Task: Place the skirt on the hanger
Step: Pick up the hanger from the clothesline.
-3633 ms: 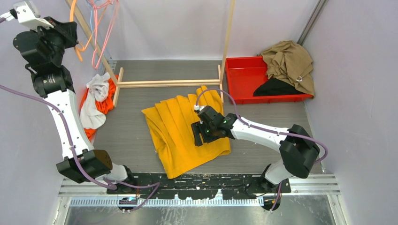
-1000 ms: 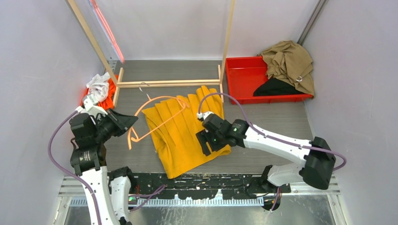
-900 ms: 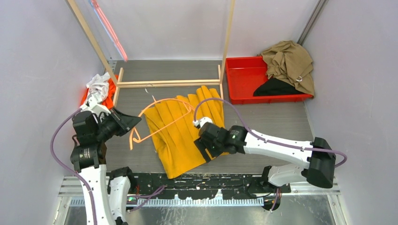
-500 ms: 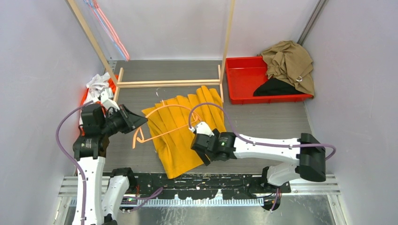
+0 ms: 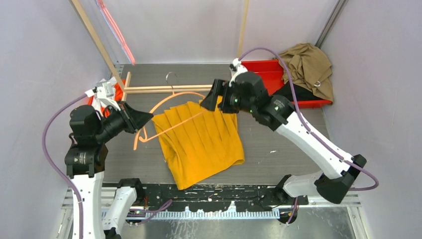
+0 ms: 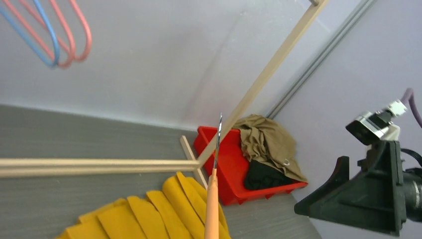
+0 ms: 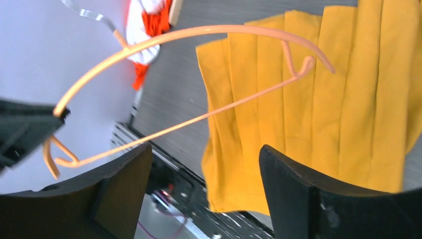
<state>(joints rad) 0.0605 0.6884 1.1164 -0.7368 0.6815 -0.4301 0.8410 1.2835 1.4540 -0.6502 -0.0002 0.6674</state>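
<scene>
The yellow pleated skirt point(image 5: 201, 142) lies flat on the grey table, also seen in the right wrist view point(image 7: 328, 99). An orange hanger point(image 5: 171, 107) with a metal hook point(image 5: 171, 77) hovers tilted over the skirt's left and far edge. My left gripper point(image 5: 135, 119) is shut on the hanger's left end. In the left wrist view the hanger's neck point(image 6: 213, 204) runs up from the bottom edge and my own fingers are out of frame. My right gripper point(image 5: 213, 95) is raised above the skirt's far edge, beside the hanger, open and empty point(image 7: 204, 199).
A red bin point(image 5: 259, 82) with tan and black clothes point(image 5: 306, 62) stands at the back right. A wooden rack frame point(image 5: 169, 88) crosses behind the skirt. White and orange clothes point(image 5: 107, 92) lie at the left. Pink and blue hangers point(image 6: 50, 35) hang on the rack.
My right arm lifted off the skirt and swung up to its far edge, jaws widening. My left arm carried the hanger from the rack down and over the skirt.
</scene>
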